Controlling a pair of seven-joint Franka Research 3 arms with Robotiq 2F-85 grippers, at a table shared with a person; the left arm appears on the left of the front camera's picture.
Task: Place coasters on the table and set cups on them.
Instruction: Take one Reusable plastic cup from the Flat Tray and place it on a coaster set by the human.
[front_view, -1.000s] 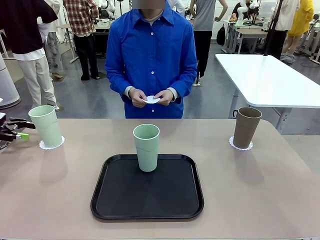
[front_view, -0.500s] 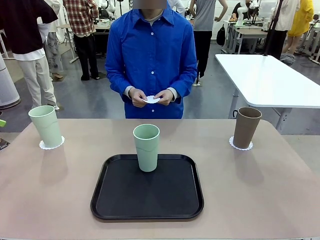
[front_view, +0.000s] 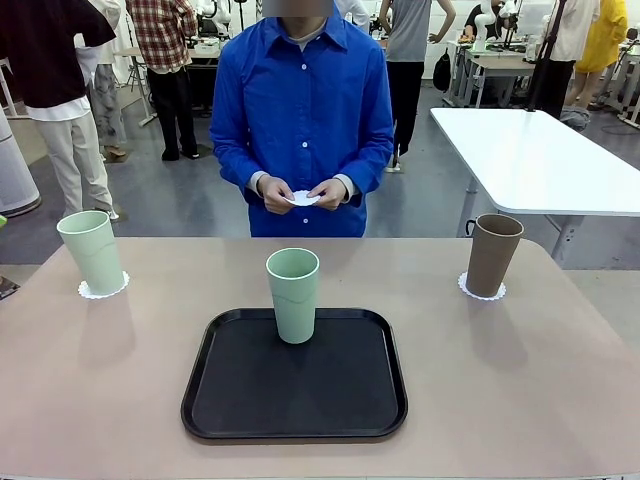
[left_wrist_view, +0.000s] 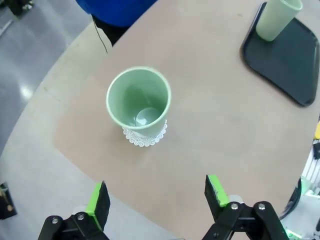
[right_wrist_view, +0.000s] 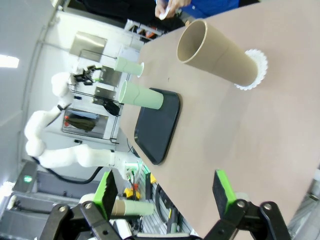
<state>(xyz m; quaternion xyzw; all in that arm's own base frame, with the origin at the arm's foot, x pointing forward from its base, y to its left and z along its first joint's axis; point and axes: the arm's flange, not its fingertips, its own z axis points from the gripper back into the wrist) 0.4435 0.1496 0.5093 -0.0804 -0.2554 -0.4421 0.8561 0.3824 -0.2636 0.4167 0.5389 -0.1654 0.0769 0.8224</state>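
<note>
Two of three sorted: mint cup (front_view: 92, 252) left of the black tray (front_view: 295, 400) sits on its coaster (front_view: 84, 291), brown cup (front_view: 493, 255) right of it on another coaster (front_view: 482, 297). Third cup (front_view: 293, 295) stands on the tray, and the person (front_view: 300, 110) beyond it holds the last coaster (front_view: 302, 199). Left hand (left_wrist_view: 156, 192) and right hand (right_wrist_view: 164, 185) both spread, empty. Beige surface (front_view: 520, 380); white table (front_view: 530, 160) and bystanders beyond the tray.
</note>
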